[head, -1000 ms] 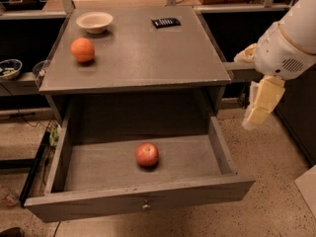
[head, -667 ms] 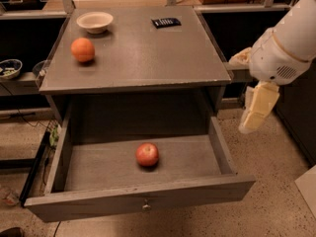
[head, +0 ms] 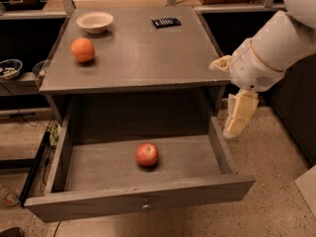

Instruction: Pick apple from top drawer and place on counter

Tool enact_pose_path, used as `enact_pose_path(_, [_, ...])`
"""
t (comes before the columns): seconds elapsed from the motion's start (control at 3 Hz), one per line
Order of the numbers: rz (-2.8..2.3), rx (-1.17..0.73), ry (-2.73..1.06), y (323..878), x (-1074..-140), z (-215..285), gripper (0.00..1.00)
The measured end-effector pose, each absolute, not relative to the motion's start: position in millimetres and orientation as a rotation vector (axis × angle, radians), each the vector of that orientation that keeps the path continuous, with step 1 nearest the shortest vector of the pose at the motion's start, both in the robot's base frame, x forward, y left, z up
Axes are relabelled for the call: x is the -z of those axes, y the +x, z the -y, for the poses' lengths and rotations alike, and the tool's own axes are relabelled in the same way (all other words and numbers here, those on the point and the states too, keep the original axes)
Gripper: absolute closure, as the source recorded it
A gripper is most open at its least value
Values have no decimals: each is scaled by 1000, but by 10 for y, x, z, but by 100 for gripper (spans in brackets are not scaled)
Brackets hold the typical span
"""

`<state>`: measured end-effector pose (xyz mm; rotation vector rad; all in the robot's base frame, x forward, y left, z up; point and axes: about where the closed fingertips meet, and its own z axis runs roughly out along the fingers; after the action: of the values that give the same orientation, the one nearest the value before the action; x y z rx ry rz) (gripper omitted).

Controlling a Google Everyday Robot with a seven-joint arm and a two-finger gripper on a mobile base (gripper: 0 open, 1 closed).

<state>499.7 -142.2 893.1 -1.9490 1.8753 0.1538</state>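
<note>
With fingers spread and empty beyond the top drawer's (head: 138, 196) right edge, the gripper (head: 221, 98) may clip that wall or send the apple (head: 147, 154) rolling.

Apple (head: 147, 154) in top drawer (head: 138, 197) beneath counter (head: 143, 63), orange (head: 82, 50) and bowl (head: 95, 21) on counter, pincer (head: 239, 115) right of drawer

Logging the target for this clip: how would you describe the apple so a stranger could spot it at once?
Find the pulled-out top drawer below the grey counter; the apple lies alone on its floor, near the middle. It is red, unlike the orange fruit up on the counter, and the hand hangs outside the drawer's right side.
</note>
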Motion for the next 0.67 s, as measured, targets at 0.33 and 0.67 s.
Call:
enact_pose_path(0.33, [-1872, -151, -1954, 4985, -8900, 1394, 0])
enact_pose_path(0.67, [-1838, -134, -2009, 4883, -8670, 1114, 0])
